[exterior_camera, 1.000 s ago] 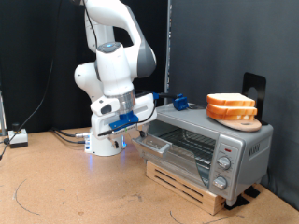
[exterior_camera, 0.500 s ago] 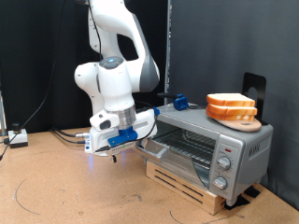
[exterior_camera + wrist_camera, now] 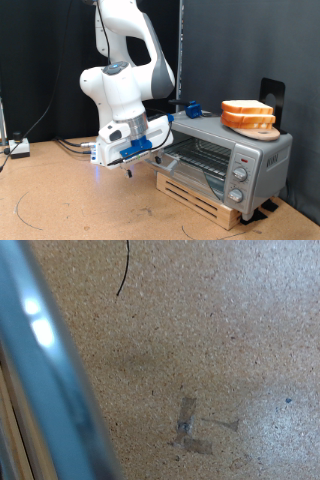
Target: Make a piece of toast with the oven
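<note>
The silver-grey oven (image 3: 255,160) stands on a wooden pallet at the exterior view's right. Its glass door (image 3: 168,155) hangs partly open and the wire rack (image 3: 207,150) shows inside. Three near-identical bread slices lie stacked on a round wooden plate (image 3: 262,130) on top of the oven; the top slice (image 3: 245,105) is untoasted bread with a pale face and brown crust. My gripper (image 3: 146,150) is low at the door's outer edge, its fingers showing below the hand. In the wrist view a shiny metal bar (image 3: 45,370) crosses close to the camera; no fingers show.
The oven sits on a pallet (image 3: 200,195) on a chipboard table top (image 3: 210,330). A black cable (image 3: 124,275) and a tape mark (image 3: 185,425) lie on the table top. A blue object (image 3: 192,108) rests on the oven's far end. Black curtains hang behind.
My hand has moved down, and the oven door has swung further open with it.
</note>
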`<state>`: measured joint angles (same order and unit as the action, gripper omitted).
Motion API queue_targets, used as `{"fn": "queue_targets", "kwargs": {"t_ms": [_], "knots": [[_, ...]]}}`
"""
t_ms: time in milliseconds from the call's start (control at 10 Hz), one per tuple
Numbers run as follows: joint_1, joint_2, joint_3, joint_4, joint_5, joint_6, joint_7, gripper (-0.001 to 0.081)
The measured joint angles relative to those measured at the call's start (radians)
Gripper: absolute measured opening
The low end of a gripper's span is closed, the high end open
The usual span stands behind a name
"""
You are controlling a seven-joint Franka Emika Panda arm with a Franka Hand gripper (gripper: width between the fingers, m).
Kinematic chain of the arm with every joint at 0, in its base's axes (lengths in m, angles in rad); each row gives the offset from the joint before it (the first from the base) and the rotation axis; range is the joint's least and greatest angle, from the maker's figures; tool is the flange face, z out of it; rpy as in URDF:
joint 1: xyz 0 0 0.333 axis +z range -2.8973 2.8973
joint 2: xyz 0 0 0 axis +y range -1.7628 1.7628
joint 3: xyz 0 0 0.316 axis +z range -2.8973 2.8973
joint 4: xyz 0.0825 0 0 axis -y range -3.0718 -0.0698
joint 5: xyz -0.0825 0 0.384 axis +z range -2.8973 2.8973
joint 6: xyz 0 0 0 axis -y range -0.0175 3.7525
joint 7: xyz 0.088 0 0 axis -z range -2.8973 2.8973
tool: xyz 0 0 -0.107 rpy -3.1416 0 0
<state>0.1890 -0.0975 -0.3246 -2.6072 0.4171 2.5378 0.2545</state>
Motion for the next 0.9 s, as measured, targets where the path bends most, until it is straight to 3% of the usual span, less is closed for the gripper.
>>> {"fn": "queue_targets", "kwargs": {"t_ms": [500, 900], "knots": [[-0.007, 0.052, -0.003, 0.04, -0.076, -0.013, 0.078, 0.0809], [-0.028, 0.167, -0.021, 0.058, -0.157, 0.069, 0.105, 0.0809]]}}
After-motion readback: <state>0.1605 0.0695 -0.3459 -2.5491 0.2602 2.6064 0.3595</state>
